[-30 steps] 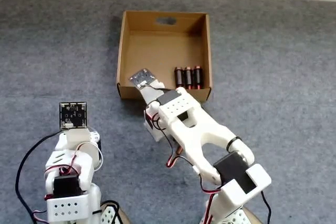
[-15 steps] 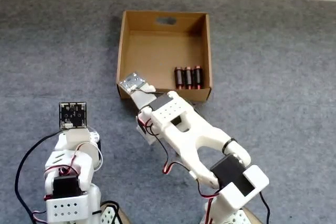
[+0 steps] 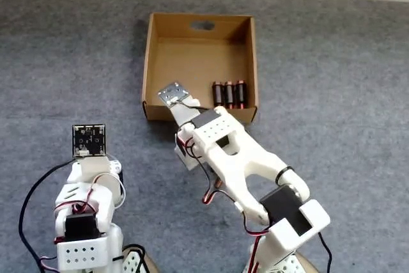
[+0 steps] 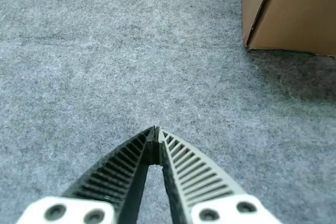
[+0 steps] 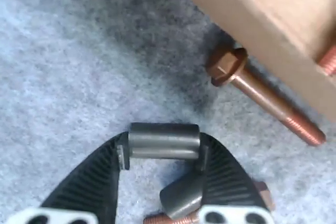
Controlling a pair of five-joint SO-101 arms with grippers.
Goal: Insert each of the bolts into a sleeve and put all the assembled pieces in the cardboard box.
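The right jaws are clamped across a smooth dark sleeve (image 5: 164,140); the left jaws are pressed tip to tip, empty. We see the right arm (image 3: 236,151) stretched to the near wall of the cardboard box (image 3: 148,62), the left arm (image 3: 89,190) folded back. A copper hex-headed bolt (image 5: 270,102) lies on the grey felted surface (image 4: 105,51) beside that wall.

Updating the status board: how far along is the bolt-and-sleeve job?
Done: three assembled bolt-and-sleeve pieces lie in the brown cardboard box. In hand: the right gripper grips a dark grey metal sleeve. Remaining: a loose copper-coloured hex bolt by the box wall and a second grey sleeve beneath the gripper are unassembled. The left gripper is shut and empty.
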